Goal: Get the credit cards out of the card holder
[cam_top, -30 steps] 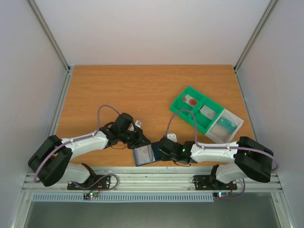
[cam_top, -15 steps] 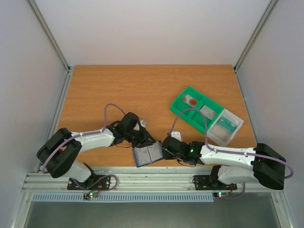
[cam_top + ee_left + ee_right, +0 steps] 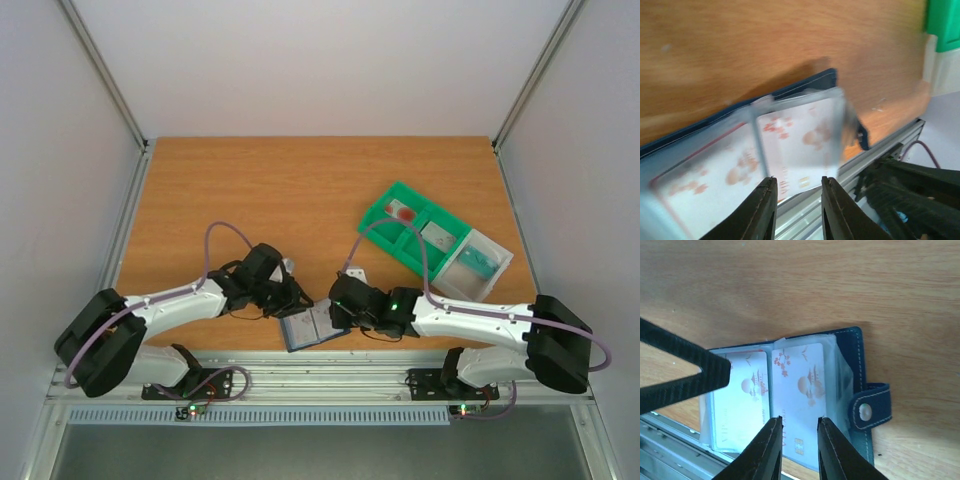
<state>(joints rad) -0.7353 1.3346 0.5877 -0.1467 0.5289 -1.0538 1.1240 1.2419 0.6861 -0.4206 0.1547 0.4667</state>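
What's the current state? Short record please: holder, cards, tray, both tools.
card holder: lying open, inside facing up
cards in holder: two showing, side by side in clear sleeves, none pulled out
closure tab: unfastened, sticking out from one side
green tray: off to the far right, cards lying in its compartments
left tool: narrowly open above the holder, holding nothing
right tool: narrowly open above one sleeved card, holding nothing

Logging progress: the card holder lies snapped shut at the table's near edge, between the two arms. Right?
No: the card holder lies open, credit cards showing in its clear sleeves, per the right wrist view. The rest holds.
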